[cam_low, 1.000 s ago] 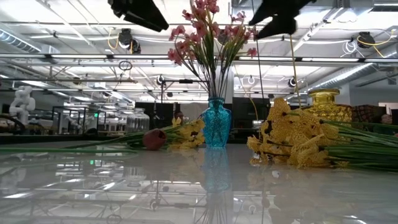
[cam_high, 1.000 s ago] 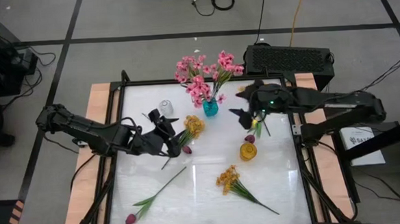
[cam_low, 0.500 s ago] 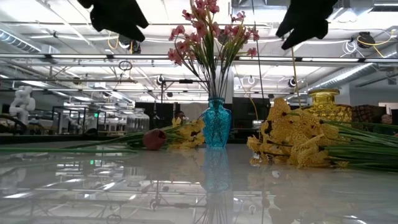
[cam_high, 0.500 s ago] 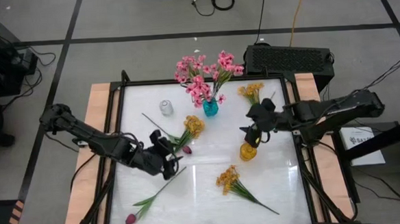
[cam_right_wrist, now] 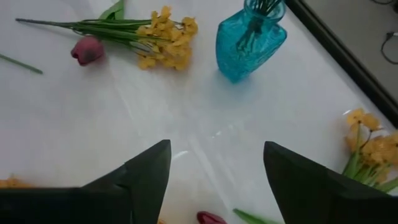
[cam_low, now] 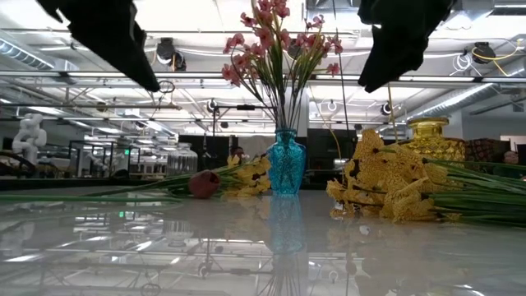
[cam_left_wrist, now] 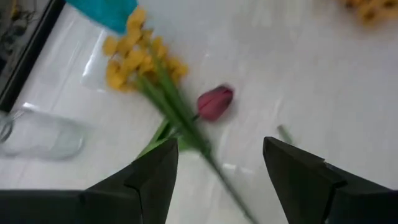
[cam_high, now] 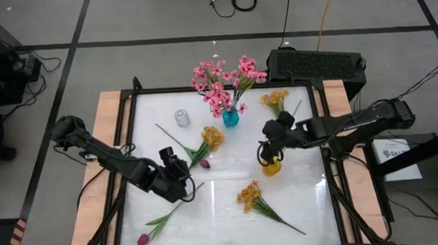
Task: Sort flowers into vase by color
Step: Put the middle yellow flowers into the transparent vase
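Observation:
Pink flowers (cam_high: 220, 81) stand in a teal vase (cam_high: 230, 117) at the far middle. A yellow spray (cam_high: 211, 137) and a magenta tulip bud (cam_high: 204, 163) lie on the table near it. My left gripper (cam_high: 186, 175) hangs open above their stem ends (cam_left_wrist: 186, 134), touching nothing. More to the right, my right gripper (cam_high: 266, 146) hangs open just above an amber vase (cam_high: 271, 165). Another yellow spray (cam_high: 250, 196) and a long-stemmed tulip (cam_high: 144, 238) lie near the front. A third yellow spray (cam_high: 275, 98) lies at the far right.
A clear glass vase (cam_high: 182, 117) stands at the far left of the white table (cam_high: 232, 227). A second tulip bud (cam_right_wrist: 210, 218) shows just below my right gripper (cam_right_wrist: 217, 180). A black box (cam_high: 316, 63) sits behind the table's far right corner.
Both grippers have come down and toward the table's near edge. The left one has moved off the yellow spray and tulip bud to beyond their stem ends. The right one has moved from the far right corner to over the amber vase, uncovering the yellow spray there.

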### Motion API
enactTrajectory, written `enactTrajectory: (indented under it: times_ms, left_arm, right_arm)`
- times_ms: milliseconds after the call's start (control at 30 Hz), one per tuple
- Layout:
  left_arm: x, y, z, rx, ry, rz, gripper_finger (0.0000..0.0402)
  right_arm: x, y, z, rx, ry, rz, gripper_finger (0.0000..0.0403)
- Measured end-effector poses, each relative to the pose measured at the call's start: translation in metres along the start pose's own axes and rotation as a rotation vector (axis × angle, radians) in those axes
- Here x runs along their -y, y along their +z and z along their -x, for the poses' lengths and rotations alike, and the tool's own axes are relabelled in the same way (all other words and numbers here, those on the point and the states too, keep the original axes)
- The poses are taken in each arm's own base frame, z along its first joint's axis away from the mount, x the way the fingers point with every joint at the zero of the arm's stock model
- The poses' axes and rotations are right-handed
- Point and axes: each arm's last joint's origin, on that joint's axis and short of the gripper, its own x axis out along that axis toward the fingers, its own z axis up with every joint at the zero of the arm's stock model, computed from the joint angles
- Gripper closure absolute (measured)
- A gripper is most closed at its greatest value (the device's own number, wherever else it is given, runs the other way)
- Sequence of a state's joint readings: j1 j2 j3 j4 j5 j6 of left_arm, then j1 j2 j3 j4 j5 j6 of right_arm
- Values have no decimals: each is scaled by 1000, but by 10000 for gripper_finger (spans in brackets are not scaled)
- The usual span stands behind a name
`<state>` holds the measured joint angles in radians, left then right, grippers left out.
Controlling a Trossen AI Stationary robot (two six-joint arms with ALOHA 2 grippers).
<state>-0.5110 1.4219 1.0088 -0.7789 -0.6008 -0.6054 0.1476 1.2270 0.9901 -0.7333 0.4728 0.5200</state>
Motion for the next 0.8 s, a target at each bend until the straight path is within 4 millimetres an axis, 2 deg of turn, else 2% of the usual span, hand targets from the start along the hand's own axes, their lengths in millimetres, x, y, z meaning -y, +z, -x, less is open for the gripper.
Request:
enactTrajectory:
  times_ms: [267,400,567,667,800]
  left_arm:
    - [-6,-7,5,-41,40,46,160]
    - [1,-10,9,-30,20,125,160]
    - [10,-14,14,-12,-17,78,160]
    - [11,-15,15,-23,-31,22,160]
    - [11,-15,15,-31,-40,-59,160]
  right_arm:
    - [3,1,2,4,7,34,175]
    - [1,0,3,-35,71,-1,184]
    - [1,-2,3,-66,87,-45,191]
    - [10,-3,1,-51,-43,-61,195]
    - [37,-1,-5,-25,-305,-164,199]
